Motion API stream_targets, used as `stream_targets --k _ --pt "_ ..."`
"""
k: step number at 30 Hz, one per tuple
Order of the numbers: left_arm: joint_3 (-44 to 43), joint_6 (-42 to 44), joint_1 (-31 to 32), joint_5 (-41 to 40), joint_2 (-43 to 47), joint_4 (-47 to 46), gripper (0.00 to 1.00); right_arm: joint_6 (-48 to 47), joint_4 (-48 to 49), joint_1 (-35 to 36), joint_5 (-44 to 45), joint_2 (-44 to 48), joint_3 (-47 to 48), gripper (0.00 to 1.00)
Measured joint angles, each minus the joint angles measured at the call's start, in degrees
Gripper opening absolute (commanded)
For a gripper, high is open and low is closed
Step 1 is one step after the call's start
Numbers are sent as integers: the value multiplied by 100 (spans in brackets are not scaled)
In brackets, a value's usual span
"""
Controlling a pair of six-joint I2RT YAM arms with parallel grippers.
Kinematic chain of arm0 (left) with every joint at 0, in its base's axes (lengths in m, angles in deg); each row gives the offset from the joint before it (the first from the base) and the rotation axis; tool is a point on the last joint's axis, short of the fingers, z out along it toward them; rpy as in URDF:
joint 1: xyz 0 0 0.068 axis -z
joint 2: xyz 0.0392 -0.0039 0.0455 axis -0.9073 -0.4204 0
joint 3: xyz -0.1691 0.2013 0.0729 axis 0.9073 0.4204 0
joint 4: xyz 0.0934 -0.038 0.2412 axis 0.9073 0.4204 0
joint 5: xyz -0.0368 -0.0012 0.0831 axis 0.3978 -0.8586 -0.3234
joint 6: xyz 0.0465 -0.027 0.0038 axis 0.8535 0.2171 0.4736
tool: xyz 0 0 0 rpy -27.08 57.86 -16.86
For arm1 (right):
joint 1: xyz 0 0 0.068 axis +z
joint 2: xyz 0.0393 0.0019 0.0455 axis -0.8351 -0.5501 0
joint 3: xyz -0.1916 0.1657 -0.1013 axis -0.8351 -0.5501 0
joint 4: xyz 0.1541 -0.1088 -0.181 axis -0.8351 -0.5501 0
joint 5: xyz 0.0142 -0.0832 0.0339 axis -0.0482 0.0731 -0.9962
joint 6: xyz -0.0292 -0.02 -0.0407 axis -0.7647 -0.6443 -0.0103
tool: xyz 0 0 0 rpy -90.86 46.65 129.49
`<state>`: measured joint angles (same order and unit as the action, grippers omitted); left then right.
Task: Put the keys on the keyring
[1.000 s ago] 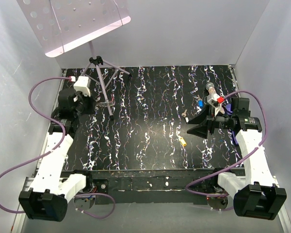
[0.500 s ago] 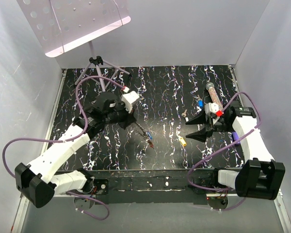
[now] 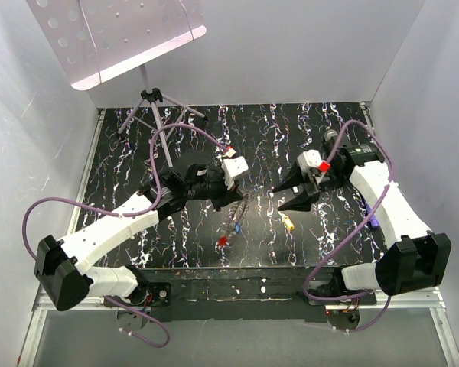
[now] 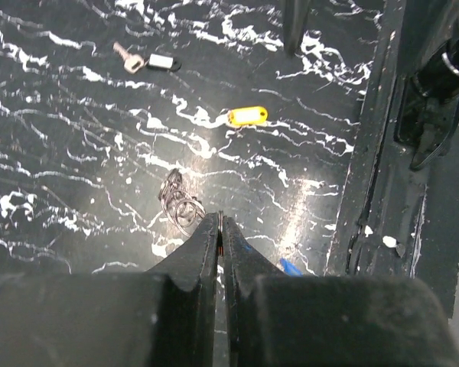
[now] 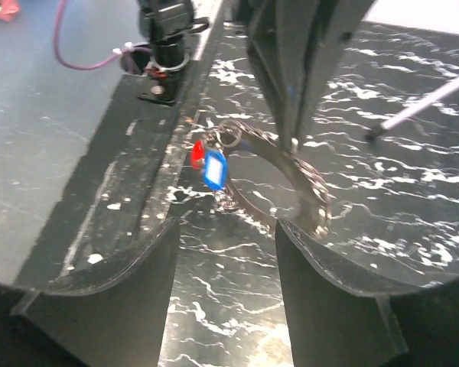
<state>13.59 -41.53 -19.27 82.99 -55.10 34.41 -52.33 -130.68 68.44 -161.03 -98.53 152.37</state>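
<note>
Keyring (image 3: 242, 210) hangs from my left gripper (image 3: 236, 200) near the middle of the table (image 3: 260, 145), toward its near edge. In the left wrist view the jaws are pressed together with only a thin strip of metal between them, so this gripper is clamped on the keyring. Past the fingertips I see only some loops of wire (image 4: 180, 205) and part of the blue key; the rest is hidden behind my own fingers. From the right wrist camera the keyring shows as a curved, blurred band (image 5: 287, 162), and a blue key (image 5: 214, 170) and a red key (image 5: 196, 155) hang at its left side. In the top view both are very small, blue key (image 3: 236, 226) above red key (image 3: 222, 241), and I cannot tell whether they touch the table. The right gripper (image 3: 288, 195) is just to the right of the keyring, pointing at it, with its jaws wide apart and nothing between them. A yellow key (image 3: 288, 223) lies loose on the table just below this gripper. The left wrist view also shows a silver key (image 4: 125, 55) lying beside a dark-headed key (image 4: 162, 62), farther off; its colour I cannot make out. In the top view I cannot find these two, since the right gripper stands over that area. A music stand (image 3: 157, 115) is in the far left corner, with its top cut off by the frame.
</note>
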Motion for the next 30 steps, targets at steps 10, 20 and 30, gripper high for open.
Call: stream_targets --k 10,20,30 --pt "1241 -28 24 651 586 -1593 0 1714 -46 1228 1217 -192 894 56" --pt "2216 50 24 1078 1062 -3012 0 2573 1373 1578 1764 149 260 55" --pt "2498 457 24 1543 929 -3971 0 4540 4885 2013 2208 1340 -1587 48"
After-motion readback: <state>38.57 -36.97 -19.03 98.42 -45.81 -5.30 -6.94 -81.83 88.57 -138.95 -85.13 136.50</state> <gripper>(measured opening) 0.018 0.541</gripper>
